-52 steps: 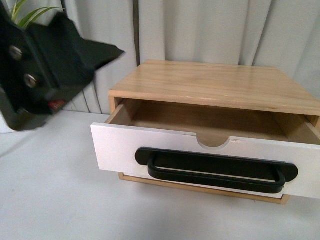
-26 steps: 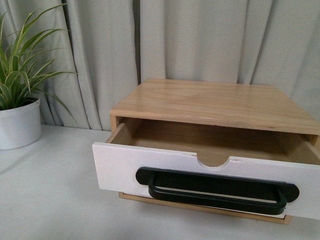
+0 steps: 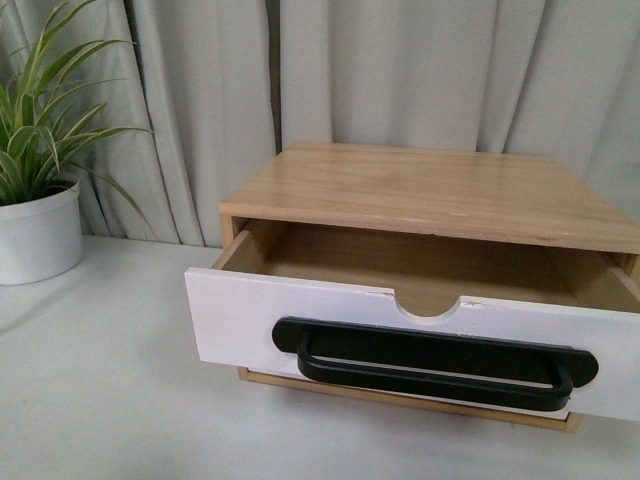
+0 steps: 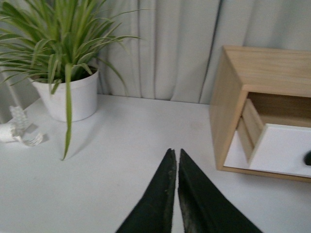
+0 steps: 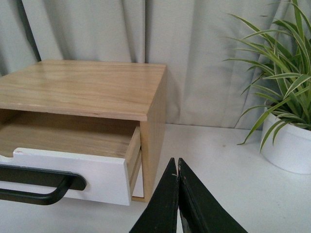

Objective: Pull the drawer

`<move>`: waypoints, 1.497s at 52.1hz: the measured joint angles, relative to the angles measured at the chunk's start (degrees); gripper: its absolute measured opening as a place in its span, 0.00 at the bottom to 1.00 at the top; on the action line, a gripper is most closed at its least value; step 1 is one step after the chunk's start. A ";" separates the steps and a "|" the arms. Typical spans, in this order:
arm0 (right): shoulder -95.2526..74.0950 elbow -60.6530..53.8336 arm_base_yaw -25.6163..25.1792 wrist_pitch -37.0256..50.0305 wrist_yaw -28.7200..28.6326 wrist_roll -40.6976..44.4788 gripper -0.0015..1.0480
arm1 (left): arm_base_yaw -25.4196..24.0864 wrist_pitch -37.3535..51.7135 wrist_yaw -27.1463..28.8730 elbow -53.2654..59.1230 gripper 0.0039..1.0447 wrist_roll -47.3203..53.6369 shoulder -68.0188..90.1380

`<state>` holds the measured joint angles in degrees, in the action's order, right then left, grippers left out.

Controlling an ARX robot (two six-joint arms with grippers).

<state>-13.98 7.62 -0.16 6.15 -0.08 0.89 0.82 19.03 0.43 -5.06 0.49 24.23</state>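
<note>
The drawer (image 3: 240,320) stands pulled out of its light wood cabinet (image 3: 430,190), white front forward, with a long black bar handle (image 3: 435,365) and a semicircular notch in its top edge; its wood inside is bare. Neither arm shows in the front view. My left gripper (image 4: 175,153) is shut and holds nothing, hovering over the white table to the left of the cabinet (image 4: 228,107). My right gripper (image 5: 175,162) is shut too and holds nothing, off the cabinet's right side, apart from the drawer (image 5: 97,177).
A potted green plant in a white pot (image 3: 35,235) stands at the back left of the white table. A second one (image 5: 291,141) stands to the cabinet's right. A small clear ribbed thing (image 4: 22,128) lies beside the left pot. Grey curtains hang behind.
A second ago the black left arm filled the upper left of the front view; it has since gone out of view, uncovering the plant. The drawer stays pulled out.
</note>
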 joint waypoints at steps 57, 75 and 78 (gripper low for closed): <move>13.75 -7.23 0.04 -6.32 -0.02 -0.17 0.01 | -0.68 -18.91 -0.44 4.50 0.04 -0.55 -23.91; 13.75 -7.23 0.04 -6.32 -0.02 -0.15 0.42 | -0.68 -18.91 -0.44 4.50 0.54 -0.61 -23.98; 13.75 -7.23 0.04 -6.32 -0.02 -0.15 0.52 | -0.68 -18.91 -0.44 4.50 0.62 -0.61 -23.98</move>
<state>-0.23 0.38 -0.12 -0.16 -0.10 0.73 0.14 0.12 -0.01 -0.56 -0.12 0.25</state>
